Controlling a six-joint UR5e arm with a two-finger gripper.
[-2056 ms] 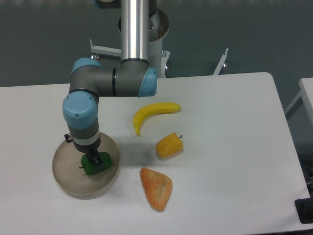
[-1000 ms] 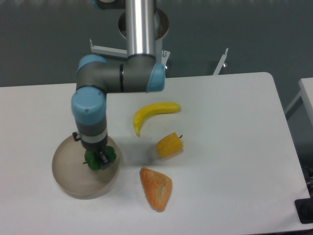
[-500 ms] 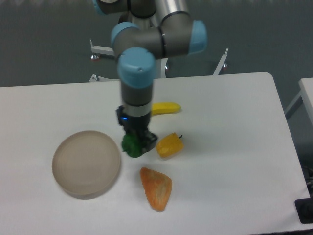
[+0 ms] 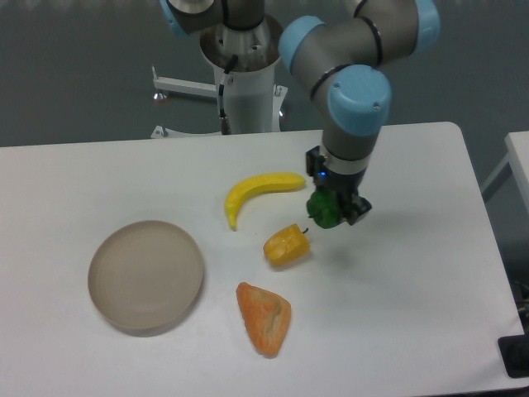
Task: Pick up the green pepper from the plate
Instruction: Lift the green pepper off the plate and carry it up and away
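Note:
My gripper (image 4: pixel 334 210) is shut on the green pepper (image 4: pixel 324 210), a small glossy dark-green toy. It holds the pepper in the air above the table, right of the yellow pepper (image 4: pixel 287 245) and below the right end of the banana. The plate (image 4: pixel 145 276), a round beige-grey dish, sits at the front left with nothing in it, far to the left of the gripper.
A yellow banana (image 4: pixel 256 191) lies at mid-table. An orange wedge-shaped toy food (image 4: pixel 264 318) lies at the front, right of the plate. The arm's base column (image 4: pixel 244 83) stands at the back edge of the white table.
The gripper lifted the green pepper out of the plate and carried it to the right, past the yellow pepper. The plate now lies bare.

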